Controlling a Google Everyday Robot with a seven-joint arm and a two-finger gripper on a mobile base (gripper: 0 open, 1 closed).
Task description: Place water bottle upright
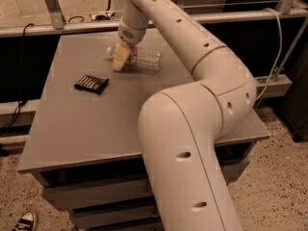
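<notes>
The water bottle (146, 58) is clear ribbed plastic and lies on its side at the far middle of the grey table (86, 124). Its white cap (110, 51) points left. My gripper (120, 58) hangs down from the arm right at the bottle's neck end, covering part of it. The bottle rests on the tabletop.
A small black ribbed object (91, 83) lies on the table to the left of the bottle. My large cream arm (192, 129) fills the right half of the view and hides the table's right side. A metal rail (57, 28) runs behind the table.
</notes>
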